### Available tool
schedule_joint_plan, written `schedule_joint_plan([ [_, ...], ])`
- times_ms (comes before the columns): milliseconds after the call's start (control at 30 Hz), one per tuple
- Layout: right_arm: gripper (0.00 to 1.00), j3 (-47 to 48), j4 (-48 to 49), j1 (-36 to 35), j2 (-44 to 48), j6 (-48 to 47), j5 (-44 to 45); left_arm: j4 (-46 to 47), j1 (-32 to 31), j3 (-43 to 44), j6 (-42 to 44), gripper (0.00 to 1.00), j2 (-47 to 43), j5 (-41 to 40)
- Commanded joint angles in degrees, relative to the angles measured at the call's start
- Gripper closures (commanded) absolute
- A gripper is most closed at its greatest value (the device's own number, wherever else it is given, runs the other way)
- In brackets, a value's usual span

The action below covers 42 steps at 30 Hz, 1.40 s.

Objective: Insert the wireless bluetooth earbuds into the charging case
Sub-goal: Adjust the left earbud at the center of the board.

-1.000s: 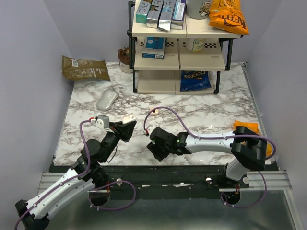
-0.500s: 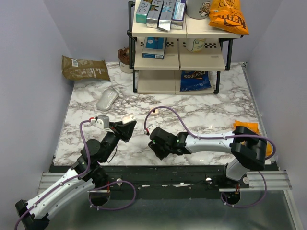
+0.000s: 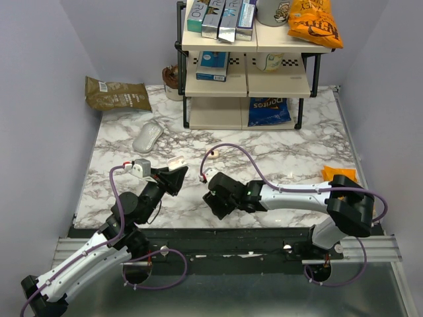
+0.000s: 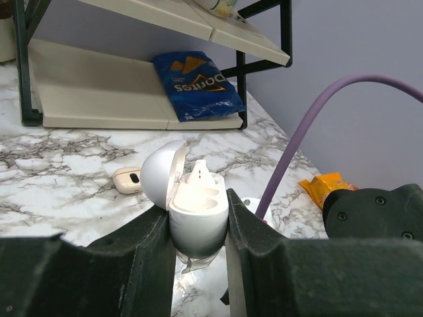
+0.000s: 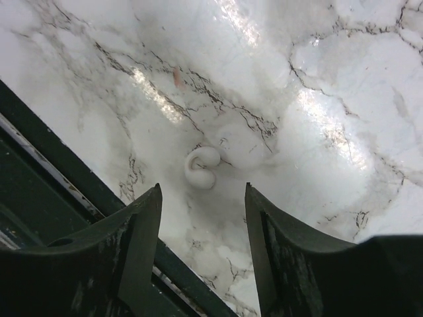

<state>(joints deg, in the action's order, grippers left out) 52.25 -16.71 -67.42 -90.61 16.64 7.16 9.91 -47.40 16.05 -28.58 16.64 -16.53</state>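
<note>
Marble table (image 3: 297,152). Left gripper (image 4: 198,228), lower centre of its wrist view, is clamped on the upright case (image 4: 195,206), lid open. Right gripper (image 5: 201,190) stands spread, a finger either side of a small white piece (image 5: 201,167), clear of it. One earbud (image 4: 127,178) lies on the table, right of the case.
</note>
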Motion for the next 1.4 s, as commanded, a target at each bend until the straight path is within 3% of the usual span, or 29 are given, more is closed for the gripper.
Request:
schedule_joint_plan([
  [0,0.38,2.4,-0.3,-0.1,1.4,-0.9,-3.2,-0.5,-0.4,-0.1,-0.1,1.0,-0.6,-1.0],
  [600,0.4,3.6,0.8,-0.9,-3.7,0.6,-9.7,-0.9,-0.4,-0.4,-0.3,1.0,-0.9,-1.0],
  [1367,0.4,2.0,-0.7,-0.4,-6.2,3.5,-3.2,-1.2,-0.4,-0.2,-0.2,1.0,-0.8,-1.3],
])
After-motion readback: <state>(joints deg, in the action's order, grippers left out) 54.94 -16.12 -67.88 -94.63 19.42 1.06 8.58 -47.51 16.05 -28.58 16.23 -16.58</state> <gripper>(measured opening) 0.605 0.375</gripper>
